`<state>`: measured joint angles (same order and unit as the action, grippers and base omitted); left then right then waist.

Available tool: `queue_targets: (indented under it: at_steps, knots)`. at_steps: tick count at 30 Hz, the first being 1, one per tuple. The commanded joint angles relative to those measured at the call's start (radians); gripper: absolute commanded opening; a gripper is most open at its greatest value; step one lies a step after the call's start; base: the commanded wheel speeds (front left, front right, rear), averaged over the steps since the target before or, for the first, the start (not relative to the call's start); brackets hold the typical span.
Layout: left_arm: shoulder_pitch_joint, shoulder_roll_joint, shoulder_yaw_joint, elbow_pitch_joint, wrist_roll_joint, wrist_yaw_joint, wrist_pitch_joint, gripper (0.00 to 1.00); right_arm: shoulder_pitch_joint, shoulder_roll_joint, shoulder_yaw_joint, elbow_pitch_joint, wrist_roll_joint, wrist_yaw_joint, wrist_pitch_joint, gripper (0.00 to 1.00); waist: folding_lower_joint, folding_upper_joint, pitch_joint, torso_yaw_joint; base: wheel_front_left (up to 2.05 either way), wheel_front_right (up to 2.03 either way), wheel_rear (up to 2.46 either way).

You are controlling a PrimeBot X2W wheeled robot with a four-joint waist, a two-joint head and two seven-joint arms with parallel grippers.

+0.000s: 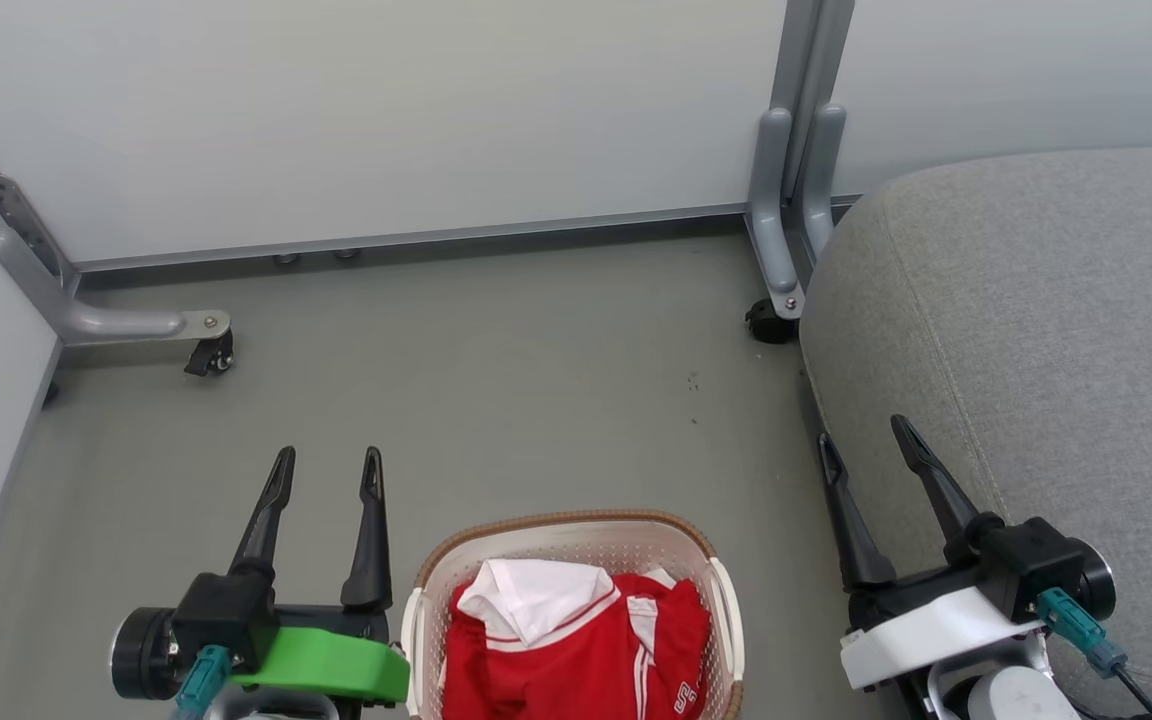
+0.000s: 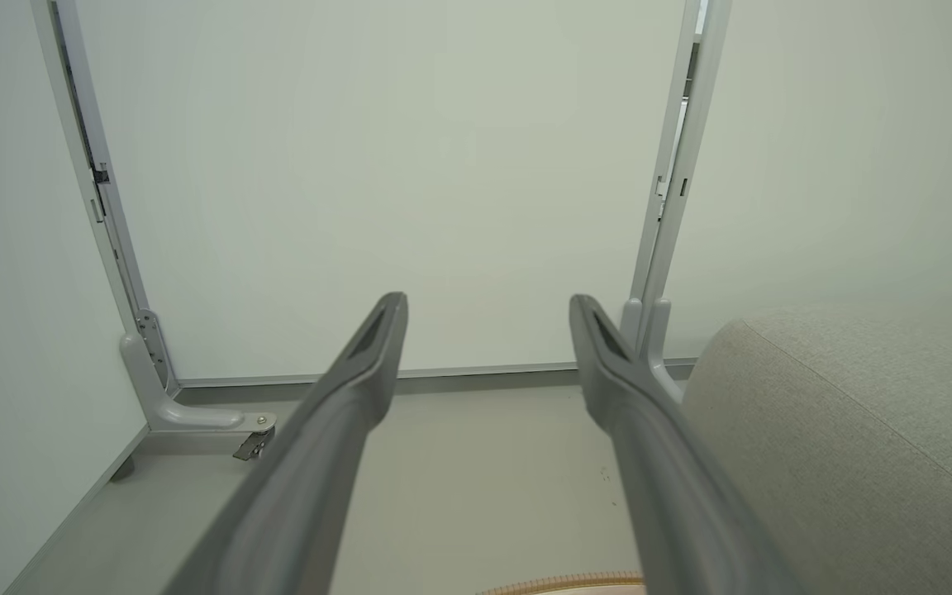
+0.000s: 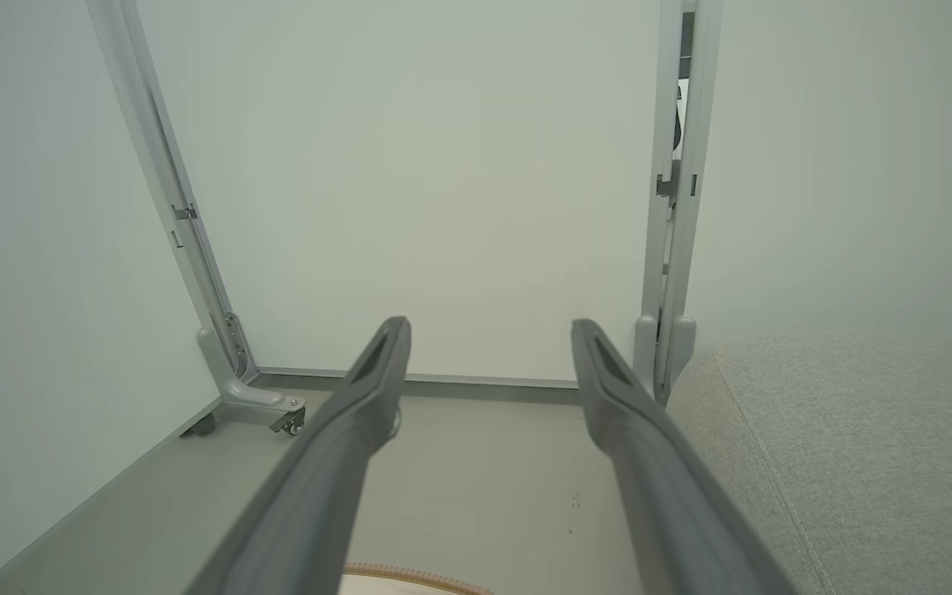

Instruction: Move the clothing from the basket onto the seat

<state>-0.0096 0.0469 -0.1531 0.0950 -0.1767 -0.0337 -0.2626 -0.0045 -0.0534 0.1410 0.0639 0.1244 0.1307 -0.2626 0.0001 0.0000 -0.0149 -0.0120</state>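
The cream basket [image 1: 576,532] with a brown rim stands on the floor at the bottom middle of the head view. Red clothing [image 1: 586,650] with white trim and stripes lies crumpled inside it. The grey seat [image 1: 1036,330] fills the right side, beside the basket. My left gripper [image 1: 328,462] hangs open just left of the basket, holding nothing. My right gripper [image 1: 863,432] is open to the basket's right, over the seat's near edge. Both wrist views look past open fingers [image 2: 360,364] [image 3: 373,372] at the floor, with the seat [image 2: 856,430] [image 3: 856,446] at right and the basket rim [image 2: 567,585] [image 3: 410,575] at the bottom.
White partition panels close off the back and left. Their grey feet with castors [image 1: 208,358] [image 1: 768,322] stand on the grey floor [image 1: 496,380] beyond the basket.
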Motion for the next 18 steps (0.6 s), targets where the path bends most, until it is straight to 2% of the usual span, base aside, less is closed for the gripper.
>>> queue_targets:
  at_steps: [1, 18]
  knots:
    - [0.015, 0.006, 0.004, 0.000, 0.001, 0.005, -0.003, 1.00, 0.012, -0.002, -0.002, -0.001, 0.001, 0.000, -0.003, 1.00, -0.0001, 0.0000, -0.002, -0.001, 0.00, 0.00, 0.00]
    - [0.016, 0.006, -0.001, 0.014, 0.002, -0.001, -0.003, 1.00, 0.011, 0.000, -0.012, -0.012, 0.001, 0.000, -0.003, 1.00, -0.0001, 0.0000, 0.003, 0.002, 0.00, 0.00, 0.00]
